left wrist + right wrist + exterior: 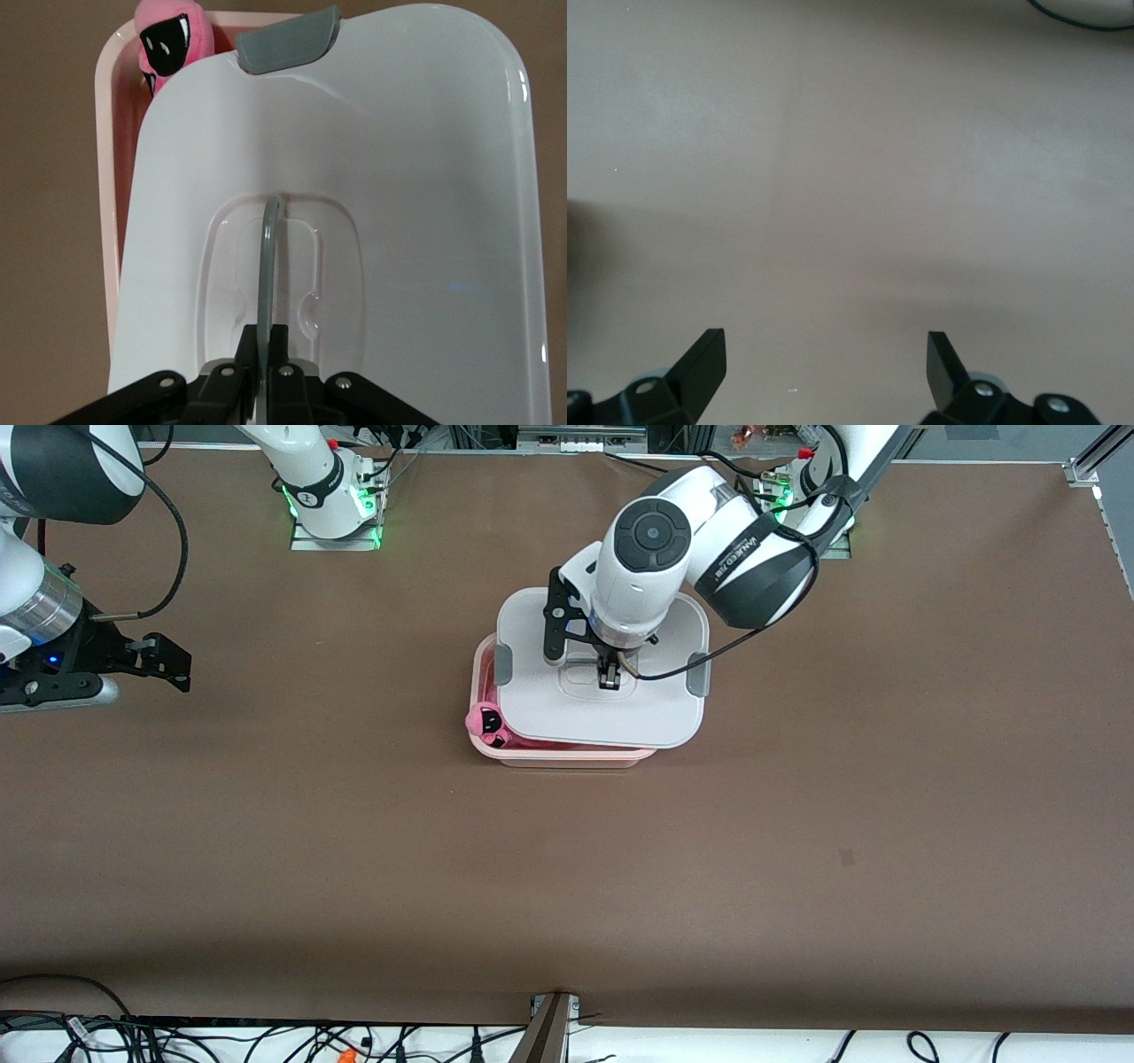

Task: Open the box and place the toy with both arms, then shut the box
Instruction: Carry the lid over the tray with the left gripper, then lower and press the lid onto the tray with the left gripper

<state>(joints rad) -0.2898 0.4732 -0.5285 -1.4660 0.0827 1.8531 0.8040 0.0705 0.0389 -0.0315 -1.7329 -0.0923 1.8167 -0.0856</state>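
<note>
The pale pink box (567, 758) stands mid-table. Its white lid (638, 708) lies skewed over it, shifted toward the left arm's end, and the box corner at the right arm's end shows open. There the hot-pink toy (486, 722) sits inside the box. My left gripper (609, 677) is shut on the lid's raised grey handle (268, 257) at the lid's centre. The left wrist view shows the lid (425, 177), a grey clip (288, 44), the toy (173, 40) and the box rim (106, 177). My right gripper (182, 669) waits open over bare table at the right arm's end.
The brown tabletop (354, 850) spreads all round the box. The right wrist view shows only that tabletop (850, 177) between the open fingers. Cables (266, 1041) run along the table edge nearest the front camera.
</note>
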